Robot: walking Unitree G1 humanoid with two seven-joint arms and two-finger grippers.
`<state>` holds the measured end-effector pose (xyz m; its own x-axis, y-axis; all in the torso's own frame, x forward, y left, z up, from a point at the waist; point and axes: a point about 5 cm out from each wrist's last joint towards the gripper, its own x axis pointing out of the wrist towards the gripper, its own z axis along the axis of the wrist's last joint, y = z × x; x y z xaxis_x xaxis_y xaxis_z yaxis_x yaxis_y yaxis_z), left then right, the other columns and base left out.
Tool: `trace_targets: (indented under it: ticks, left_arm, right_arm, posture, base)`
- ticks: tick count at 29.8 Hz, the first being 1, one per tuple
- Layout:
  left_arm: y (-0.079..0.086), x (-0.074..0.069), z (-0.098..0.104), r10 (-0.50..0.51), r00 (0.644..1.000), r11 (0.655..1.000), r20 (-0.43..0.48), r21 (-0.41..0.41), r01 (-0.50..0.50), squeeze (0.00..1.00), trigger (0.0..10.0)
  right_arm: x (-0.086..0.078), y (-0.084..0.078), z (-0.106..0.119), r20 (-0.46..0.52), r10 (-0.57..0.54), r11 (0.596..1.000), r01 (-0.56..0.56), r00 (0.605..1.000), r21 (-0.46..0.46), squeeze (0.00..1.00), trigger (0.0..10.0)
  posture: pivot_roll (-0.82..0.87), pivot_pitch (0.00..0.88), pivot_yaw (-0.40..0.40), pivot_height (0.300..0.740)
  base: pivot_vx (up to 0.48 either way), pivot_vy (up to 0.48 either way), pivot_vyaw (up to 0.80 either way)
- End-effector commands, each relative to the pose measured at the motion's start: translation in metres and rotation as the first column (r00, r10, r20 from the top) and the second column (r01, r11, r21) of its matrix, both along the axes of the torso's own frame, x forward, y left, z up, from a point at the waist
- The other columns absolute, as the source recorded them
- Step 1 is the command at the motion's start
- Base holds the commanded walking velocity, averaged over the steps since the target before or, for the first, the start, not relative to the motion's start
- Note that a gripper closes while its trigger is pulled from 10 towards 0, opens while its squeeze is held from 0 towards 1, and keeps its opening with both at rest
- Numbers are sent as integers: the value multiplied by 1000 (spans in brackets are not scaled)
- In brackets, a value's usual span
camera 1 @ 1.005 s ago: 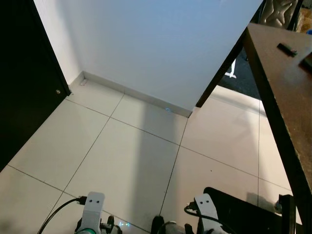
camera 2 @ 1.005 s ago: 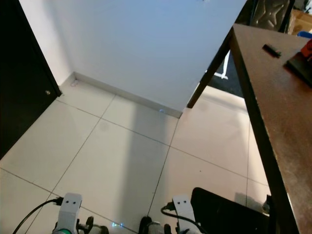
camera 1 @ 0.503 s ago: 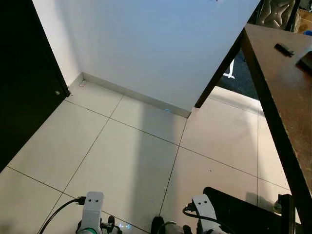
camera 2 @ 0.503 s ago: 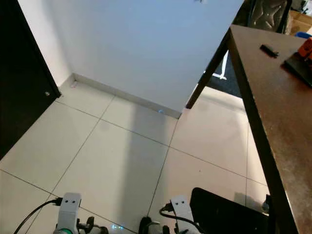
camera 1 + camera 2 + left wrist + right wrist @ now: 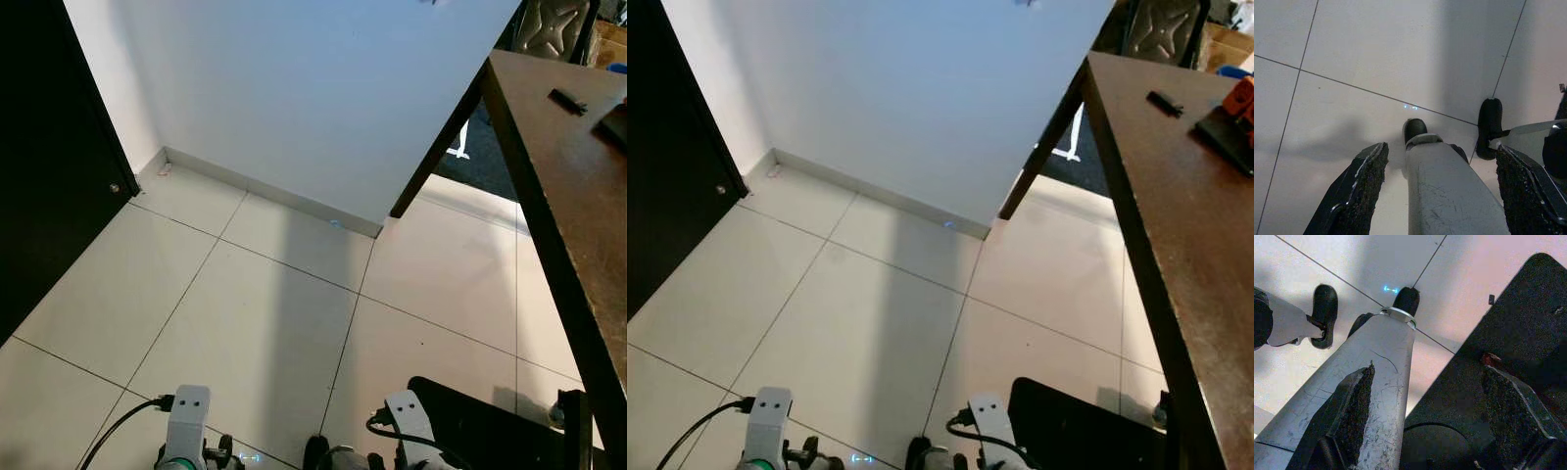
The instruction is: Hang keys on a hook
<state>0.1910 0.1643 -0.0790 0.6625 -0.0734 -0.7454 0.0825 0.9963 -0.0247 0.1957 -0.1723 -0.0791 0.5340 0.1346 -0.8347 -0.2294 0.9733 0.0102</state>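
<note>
Robot stands on pale floor tiles (image 5: 245, 323) facing a white wall (image 5: 294, 88); black door (image 5: 39, 166) on its left, brown wooden table (image 5: 568, 196) on its right. Both arms hang idle and low. Left gripper (image 5: 1442, 191): fingers spread wide, nothing between them, pointed at the floor beside a silver leg. Right gripper (image 5: 1425, 416): also released and empty, above a black mat (image 5: 1508, 333). Keys and hook: cannot tell where. A small dark object (image 5: 570, 99) lies on the tabletop.

Small dark object (image 5: 570, 99) on table (image 5: 549, 196), unidentifiable
</note>
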Motion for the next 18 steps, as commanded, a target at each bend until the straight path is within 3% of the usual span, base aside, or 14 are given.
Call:
trace_targets:
  ticks: [1,18]
  left_arm:
    - [-7,-21,-11,-16,996,1000,-84,-17,14,0,10000]
    - [-4,-22,-12,-4,996,1000,-88,-21,2,0,10000]
  right_arm:
    - [-14,-3,-7,-65,-40,999,41,997,13,0,10000]
    - [-15,-3,-8,-71,-56,998,58,996,21,0,10000]
  posture:
    - [99,140,-39,740]
    - [98,127,-31,740]
  base:
    - [0,0,0]
    - [0,0,0]
